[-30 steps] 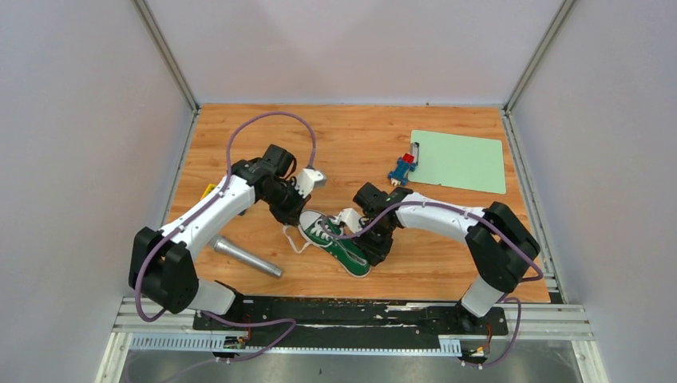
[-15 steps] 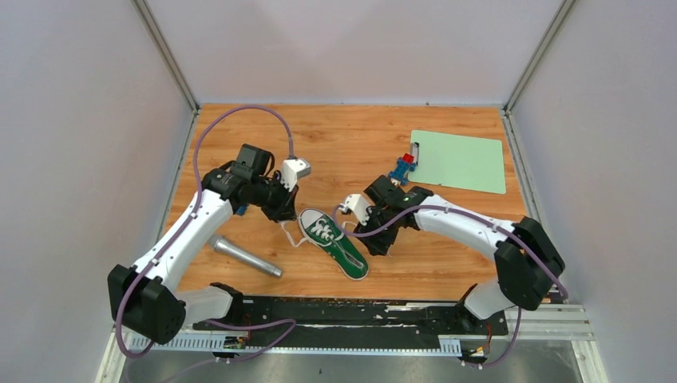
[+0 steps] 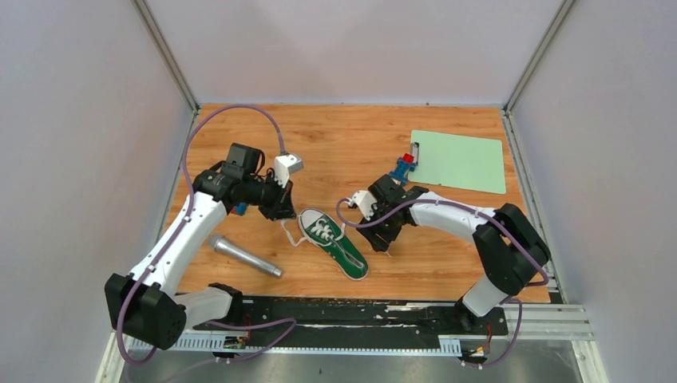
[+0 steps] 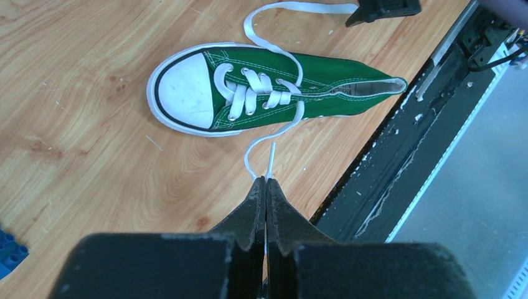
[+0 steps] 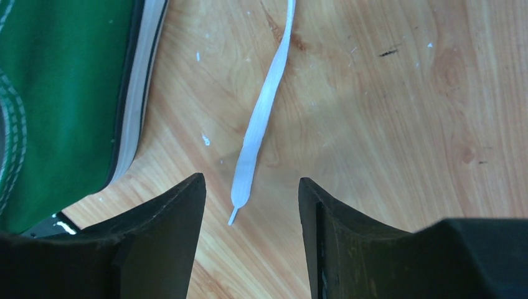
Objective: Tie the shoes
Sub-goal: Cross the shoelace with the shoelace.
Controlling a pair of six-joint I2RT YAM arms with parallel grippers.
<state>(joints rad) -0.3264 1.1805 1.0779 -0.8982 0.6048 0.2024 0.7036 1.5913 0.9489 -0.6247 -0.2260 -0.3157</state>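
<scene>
One lace end (image 5: 260, 121) is now released by the right gripper (image 5: 250, 184), jaws parted (left gripper (image 4: 266, 185) clamped on the other lace end (image 4: 271, 159)); the sneaker (image 4: 324, 78) is judged untied.

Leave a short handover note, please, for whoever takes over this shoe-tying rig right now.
Left gripper: shut, pinching the tip of one lace end.
Right gripper: open, low over the table; the other lace end lies loose between its fingers, not gripped.
Sneaker: flat on the table between the arms, toe pointing away from the bases.
Done: one end in hand.
Left: grip the second end, then cross, knot and bow; no knot shows yet.
</scene>
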